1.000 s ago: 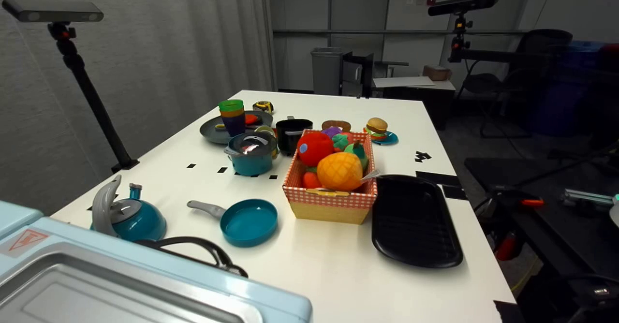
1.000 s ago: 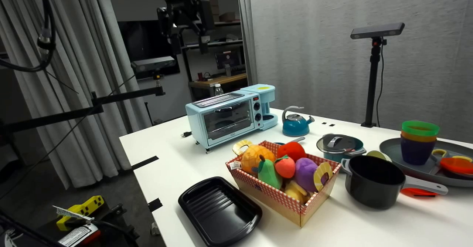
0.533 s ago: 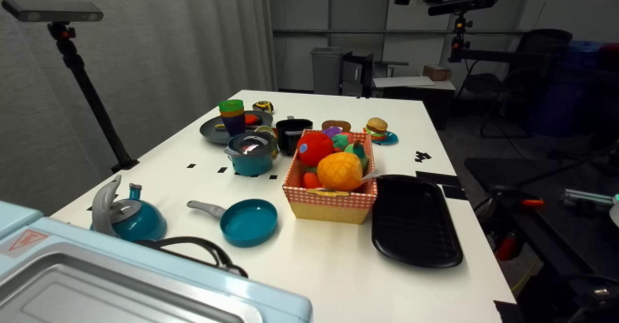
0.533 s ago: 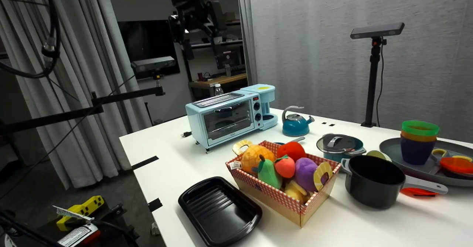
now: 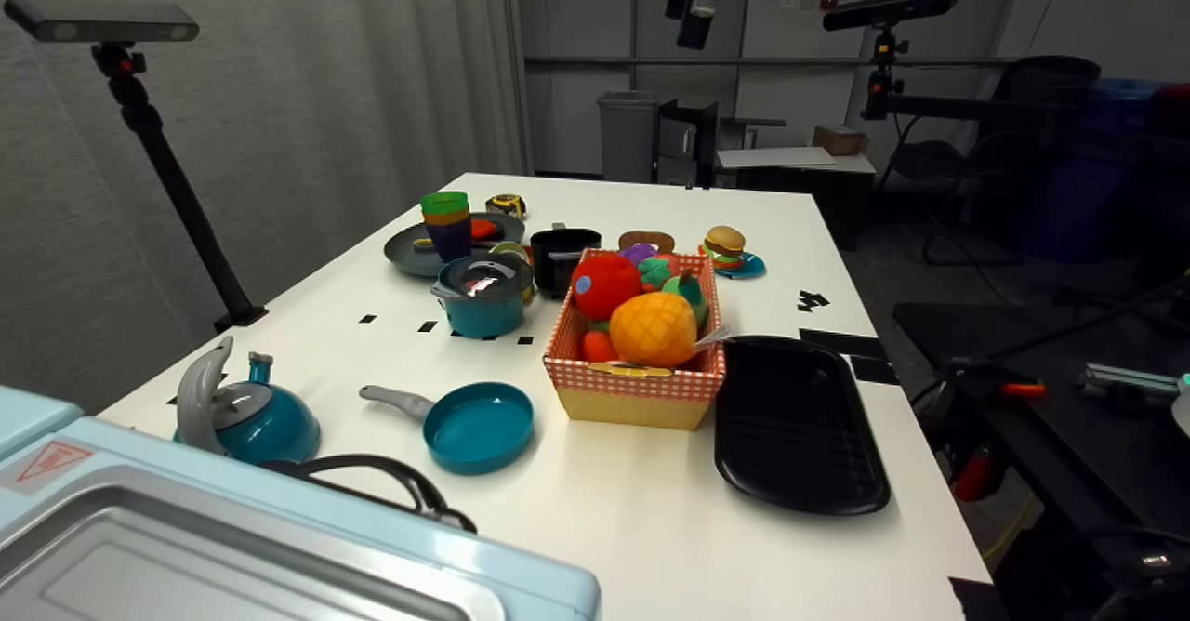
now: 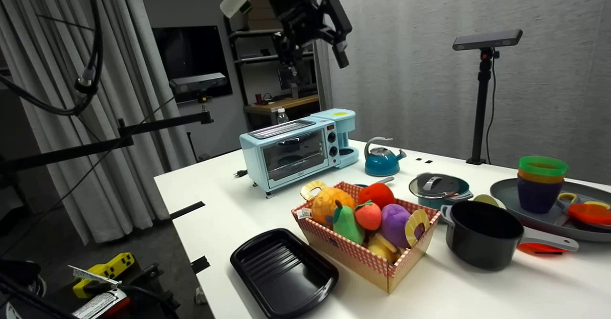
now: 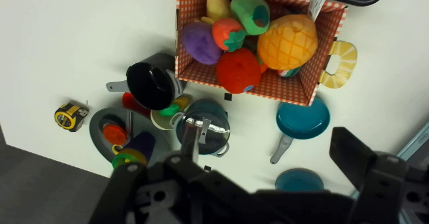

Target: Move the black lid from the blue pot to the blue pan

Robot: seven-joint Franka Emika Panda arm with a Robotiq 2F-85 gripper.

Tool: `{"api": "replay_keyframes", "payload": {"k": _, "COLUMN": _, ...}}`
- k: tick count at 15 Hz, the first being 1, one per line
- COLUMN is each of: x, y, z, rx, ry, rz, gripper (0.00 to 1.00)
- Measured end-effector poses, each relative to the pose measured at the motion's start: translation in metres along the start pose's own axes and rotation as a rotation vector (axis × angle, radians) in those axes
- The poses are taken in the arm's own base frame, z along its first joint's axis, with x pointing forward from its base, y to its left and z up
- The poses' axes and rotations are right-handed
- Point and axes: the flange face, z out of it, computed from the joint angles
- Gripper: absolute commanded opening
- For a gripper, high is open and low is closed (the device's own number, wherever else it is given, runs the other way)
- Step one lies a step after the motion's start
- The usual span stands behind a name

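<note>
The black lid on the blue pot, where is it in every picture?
In an exterior view: left of centre, the black lid sits on the blue pot, left of the fruit basket.
In an exterior view: the black lid is right of centre, beyond the fruit basket.
Wrist view: the black lid is left of centre, below the fruit basket.
Shared landmark: the fruit basket.
</note>
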Motion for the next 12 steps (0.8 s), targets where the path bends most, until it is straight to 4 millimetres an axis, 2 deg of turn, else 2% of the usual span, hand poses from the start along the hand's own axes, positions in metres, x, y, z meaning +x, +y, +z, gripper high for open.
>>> {"api": "replay_keyframes", "payload": {"k": 2, "x": 0.016, "y": 0.003, "z": 0.008, "rx": -0.032, "ry": 0.023, "rz": 0.029, "gripper": 1.00}}
{"api": "replay_keyframes", "payload": {"k": 8, "x": 0.066, "y": -0.004, "z": 0.027, "rx": -0.050, "ry": 0.077, "rz": 0.124, "gripper": 1.00}}
{"api": "replay_keyframes", "payload": {"k": 12, "x": 0.088, "y": -0.003, "z": 0.037, "rx": -0.057, "ry": 0.090, "rz": 0.176, "gripper": 1.00}}
